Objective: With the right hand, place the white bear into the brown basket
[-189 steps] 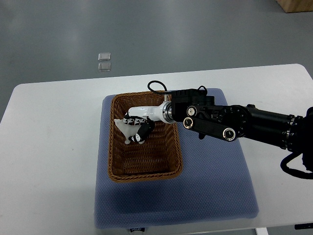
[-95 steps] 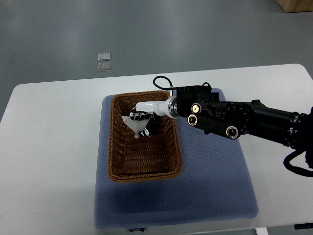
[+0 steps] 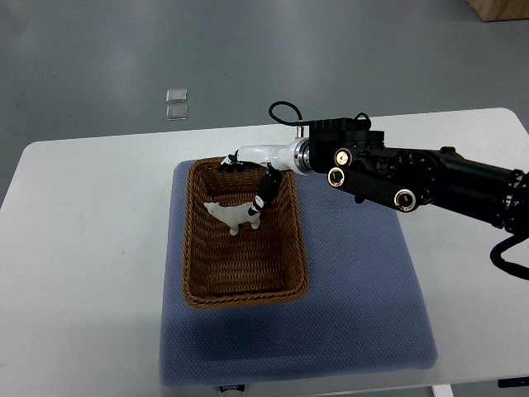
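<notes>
The white bear [image 3: 229,216] lies inside the brown basket [image 3: 245,285], in its far half. My right hand [image 3: 250,172] hangs over the basket's far right corner, just above and to the right of the bear. Its fingers are spread and hold nothing; one dark fingertip [image 3: 260,202] points down close to the bear's rear. The right arm [image 3: 413,174] comes in from the right edge. The left arm does not show.
The basket stands on a blue-grey mat [image 3: 355,289] on a white table [image 3: 83,248]. Two small clear squares [image 3: 175,103] lie on the grey floor beyond the table. A wooden box corner [image 3: 500,8] shows at the top right.
My right hand let go of the bear, which now lies in the basket. The hand rose and drew back toward the basket's far right corner.
</notes>
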Available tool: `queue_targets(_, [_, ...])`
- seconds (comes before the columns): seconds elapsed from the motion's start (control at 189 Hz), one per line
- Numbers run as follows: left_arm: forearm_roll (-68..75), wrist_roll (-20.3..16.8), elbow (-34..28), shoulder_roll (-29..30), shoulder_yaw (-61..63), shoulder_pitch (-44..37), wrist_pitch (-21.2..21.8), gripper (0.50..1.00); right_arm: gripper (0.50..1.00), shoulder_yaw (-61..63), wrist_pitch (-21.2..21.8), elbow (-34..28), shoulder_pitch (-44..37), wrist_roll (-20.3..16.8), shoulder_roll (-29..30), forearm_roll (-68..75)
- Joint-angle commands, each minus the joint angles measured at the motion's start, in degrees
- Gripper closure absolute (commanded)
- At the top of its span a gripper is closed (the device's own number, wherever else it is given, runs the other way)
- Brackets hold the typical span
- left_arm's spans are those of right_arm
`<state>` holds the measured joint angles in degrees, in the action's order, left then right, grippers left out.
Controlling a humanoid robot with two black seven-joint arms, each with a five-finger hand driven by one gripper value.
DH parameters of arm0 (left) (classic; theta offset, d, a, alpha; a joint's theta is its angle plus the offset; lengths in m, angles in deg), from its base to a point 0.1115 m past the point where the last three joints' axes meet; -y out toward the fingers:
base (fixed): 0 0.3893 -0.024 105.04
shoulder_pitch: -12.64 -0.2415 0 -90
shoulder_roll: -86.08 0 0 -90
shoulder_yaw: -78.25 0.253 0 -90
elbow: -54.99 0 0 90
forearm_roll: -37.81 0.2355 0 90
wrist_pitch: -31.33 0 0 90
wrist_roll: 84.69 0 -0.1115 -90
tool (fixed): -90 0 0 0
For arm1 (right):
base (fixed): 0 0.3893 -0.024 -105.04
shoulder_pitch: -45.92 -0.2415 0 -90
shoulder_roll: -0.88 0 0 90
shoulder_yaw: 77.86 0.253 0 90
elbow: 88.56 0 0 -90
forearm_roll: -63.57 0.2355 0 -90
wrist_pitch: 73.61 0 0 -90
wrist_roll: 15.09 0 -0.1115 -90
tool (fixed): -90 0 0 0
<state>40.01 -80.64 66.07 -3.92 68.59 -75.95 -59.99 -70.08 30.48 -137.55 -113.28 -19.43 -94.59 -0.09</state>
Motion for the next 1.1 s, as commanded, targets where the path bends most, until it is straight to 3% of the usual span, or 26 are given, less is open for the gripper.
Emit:
queue_targets(0.0, [0.0,0.0,0.1,0.0,0.1,0.0,0.0,0.5,0.605,4.4,0.1,-0.2,-0.4,0.5,-2.8,0.7])
queue_targets(0.1, [0.0,0.0,0.1,0.0,0.0,0.0,0.0,0.5,0.605,11.3,0.0,-0.2,1.2,0.6,-5.4,3.2])
queue_targets(0.248, [0.1,0.0,0.2,0.0,0.0,0.0,0.0,0.5,0.605,26.8,-0.5,-0.2,9.8,1.4,-7.7,12.0])
queue_targets(0.423, [0.2,0.0,0.2,0.0,0.0,0.0,0.0,0.5,0.603,45.9,-0.9,0.2,20.2,5.0,-5.9,21.6])
queue_targets(0.523, [0.1,0.0,0.2,0.0,0.0,0.0,0.0,0.5,0.587,54.2,-3.3,1.4,24.0,7.0,-0.8,28.5])
queue_targets(0.692, [0.1,0.0,0.2,0.0,0.0,0.0,-0.1,0.5,0.581,58.1,-6.3,7.2,26.5,10.9,1.9,39.4])
queue_targets(0.84, [0.1,0.0,0.2,0.0,0.0,0.0,0.0,0.5,0.576,58.2,-6.2,12.9,26.4,11.5,3.9,52.3])
queue_targets(1.094, [0.2,0.0,0.2,0.0,0.1,0.0,0.0,0.5,0.576,58.2,-5.0,13.7,27.5,13.8,3.9,63.4])
